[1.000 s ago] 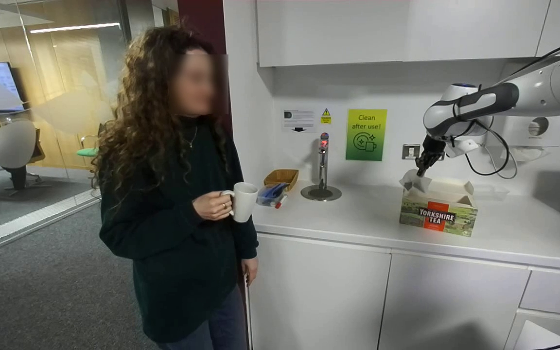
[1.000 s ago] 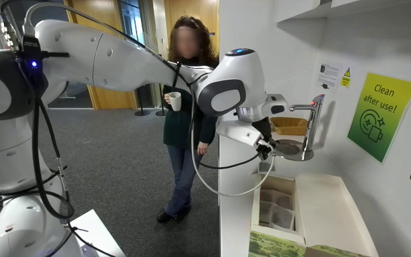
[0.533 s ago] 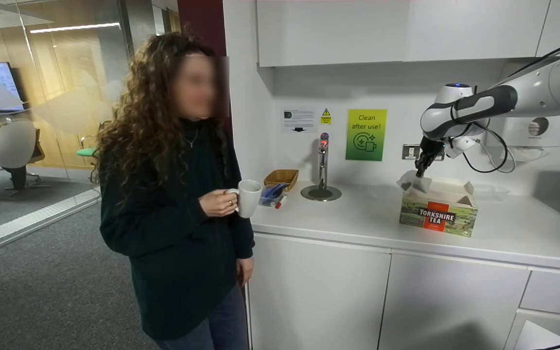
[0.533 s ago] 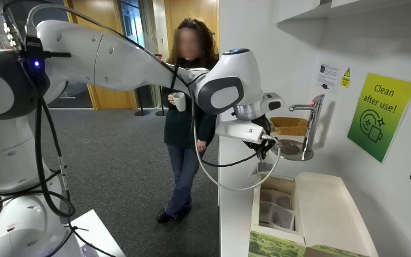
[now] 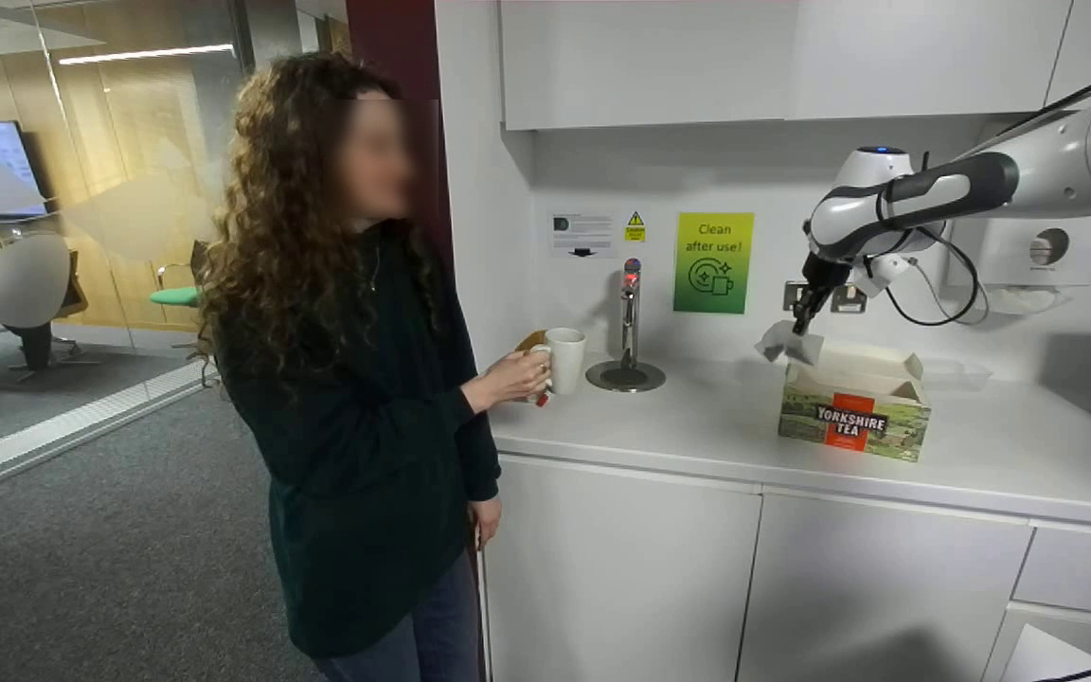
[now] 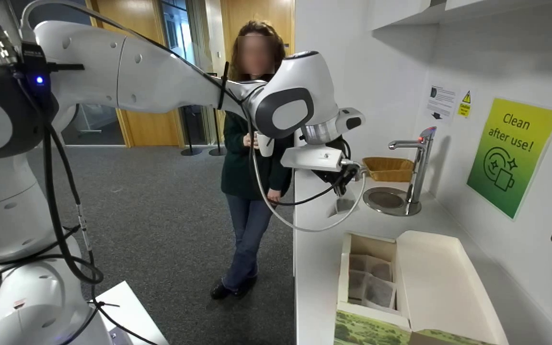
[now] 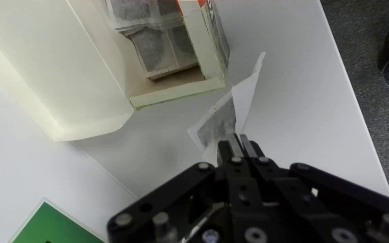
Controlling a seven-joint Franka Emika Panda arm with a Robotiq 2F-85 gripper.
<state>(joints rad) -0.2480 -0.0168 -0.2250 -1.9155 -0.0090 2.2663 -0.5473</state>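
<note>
- where's the tea bag [image 7: 217,123]?
- hanging down from the gripper [image 7: 241,137], which is pinched shut on it.
- over what?
- the counter [image 6: 316,268], between its front and back edges, near the end of the tea box [image 5: 853,417].

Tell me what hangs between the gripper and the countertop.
A tea bag, pinched in the gripper above the countertop; it shows in the wrist view and both exterior views.

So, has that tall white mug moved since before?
Yes: in both exterior views, the tall white mug is now closer to the slim shiny metal tap.
</note>
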